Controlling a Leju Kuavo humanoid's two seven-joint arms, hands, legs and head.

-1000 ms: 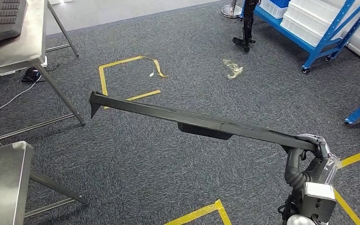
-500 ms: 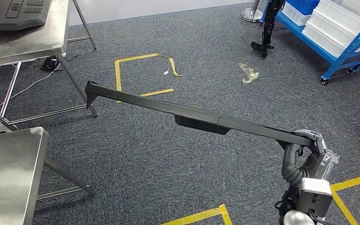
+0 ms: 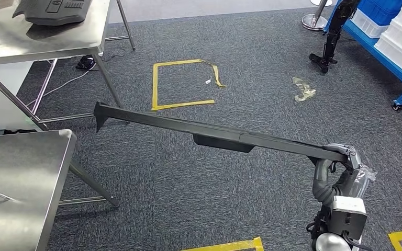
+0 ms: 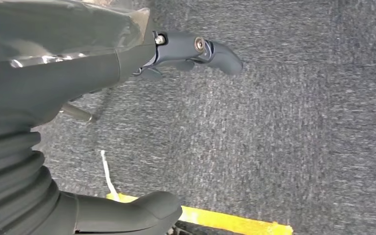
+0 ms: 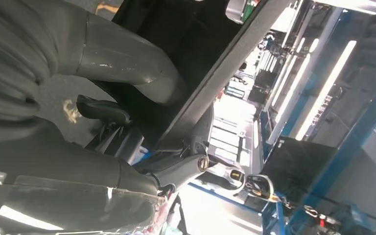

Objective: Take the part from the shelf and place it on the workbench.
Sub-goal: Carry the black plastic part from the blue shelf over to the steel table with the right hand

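Progress: the part point(image 3: 214, 133) is off the shelf and in the air; setting it on the workbench point(image 3: 21, 172), lower left of the frame, remains.
Part: long black bar, crossing mid-frame above the carpet.
Right hand point(image 3: 343, 159): fingers wrapped around the bar's near end, lower right.
Left hand point(image 4: 127, 58): fingers spread, holding nothing.

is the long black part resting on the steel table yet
No, the long black part hangs in the air over the carpet, held at one end by the right robot hand, beside the steel table.
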